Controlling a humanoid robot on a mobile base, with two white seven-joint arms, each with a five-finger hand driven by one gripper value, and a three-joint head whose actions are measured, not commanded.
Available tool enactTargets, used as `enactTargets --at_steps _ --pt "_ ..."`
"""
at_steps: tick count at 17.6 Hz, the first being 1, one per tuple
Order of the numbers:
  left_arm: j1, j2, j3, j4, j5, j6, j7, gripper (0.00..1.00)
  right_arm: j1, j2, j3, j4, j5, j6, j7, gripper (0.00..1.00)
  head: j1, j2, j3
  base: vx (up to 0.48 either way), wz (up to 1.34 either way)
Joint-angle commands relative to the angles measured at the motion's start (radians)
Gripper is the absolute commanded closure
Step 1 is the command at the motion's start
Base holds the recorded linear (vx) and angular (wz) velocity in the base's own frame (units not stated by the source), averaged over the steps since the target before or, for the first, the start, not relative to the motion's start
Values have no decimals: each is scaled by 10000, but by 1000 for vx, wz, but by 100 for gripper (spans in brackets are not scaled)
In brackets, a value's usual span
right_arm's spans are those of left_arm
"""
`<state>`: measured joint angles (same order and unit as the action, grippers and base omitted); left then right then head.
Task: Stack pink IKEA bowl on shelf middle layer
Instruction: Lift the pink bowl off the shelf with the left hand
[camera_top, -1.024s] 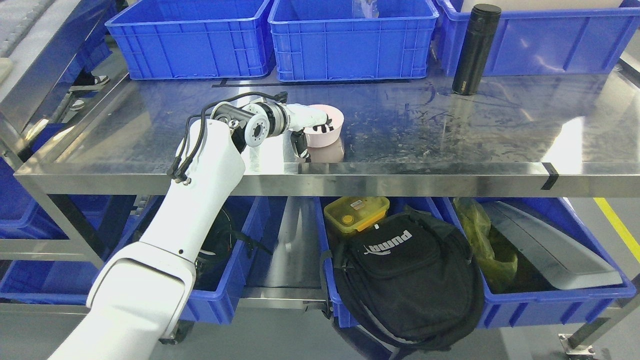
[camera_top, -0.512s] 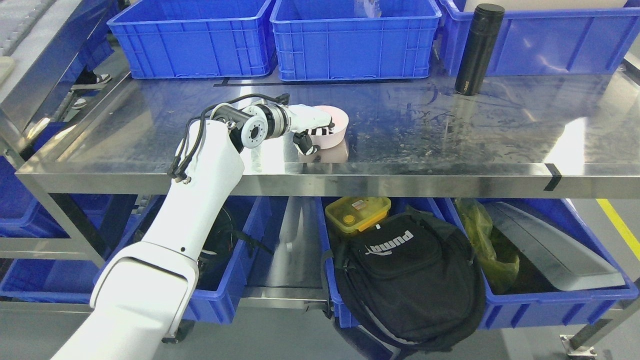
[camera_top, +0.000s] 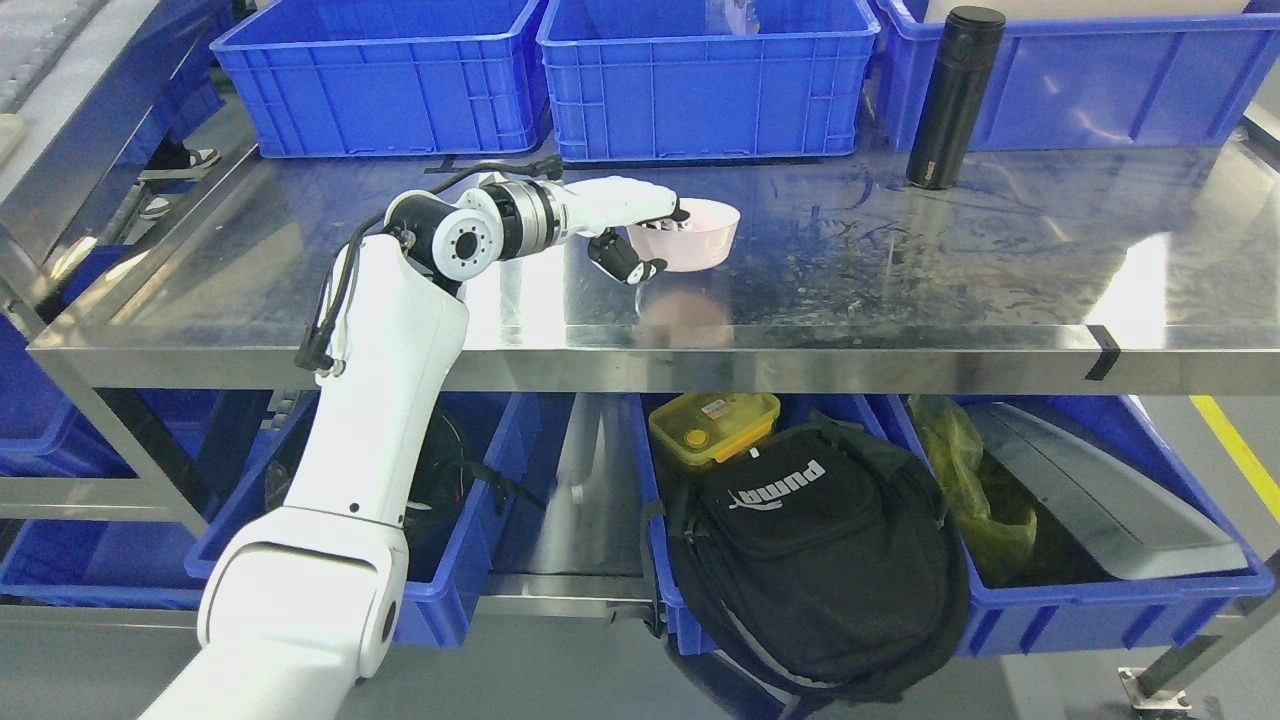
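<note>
While left hand grips bowl, shelf open rt.

One pink bowl, one black bottle, three blue bins on top, one black backpack, one yellow box.

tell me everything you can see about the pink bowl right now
The pink bowl is a small, round, pale pink bowl that looks like smooth plastic, with sloping walls. The left hand grips its near-left rim, fingers inside and thumb under the outer wall. It is held slightly tilted, open side up, apparently just above the steel shelf, which shows its pink reflection below. I cannot see anything inside but the fingers.
</note>
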<state>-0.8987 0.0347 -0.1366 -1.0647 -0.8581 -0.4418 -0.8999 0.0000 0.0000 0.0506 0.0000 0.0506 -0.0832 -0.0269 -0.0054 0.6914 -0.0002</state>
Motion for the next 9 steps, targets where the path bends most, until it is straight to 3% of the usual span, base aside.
enactTargets --at_steps 1,4,6,9 --pt "962 -173 2286 -3985 1110 -1483 -281 100 215 -175 0 -175 0 4 8 0 0 0 0 0 0" --pt "1515 -173 2194 -5135 1584 -2131 -281 100 215 -175 0 -175 0 4 8 0 0 0 0 0 0" --pt "2112 -173 1981 -5399 1616 -3436 -251 100 215 -175 0 -175 0 4 8 0 0 0 0 0 0" --pt "3584 -173 1276 -5460 1601 -3436 -37 100 215 -175 0 -175 0 4 8 0 0 1 0 0 0"
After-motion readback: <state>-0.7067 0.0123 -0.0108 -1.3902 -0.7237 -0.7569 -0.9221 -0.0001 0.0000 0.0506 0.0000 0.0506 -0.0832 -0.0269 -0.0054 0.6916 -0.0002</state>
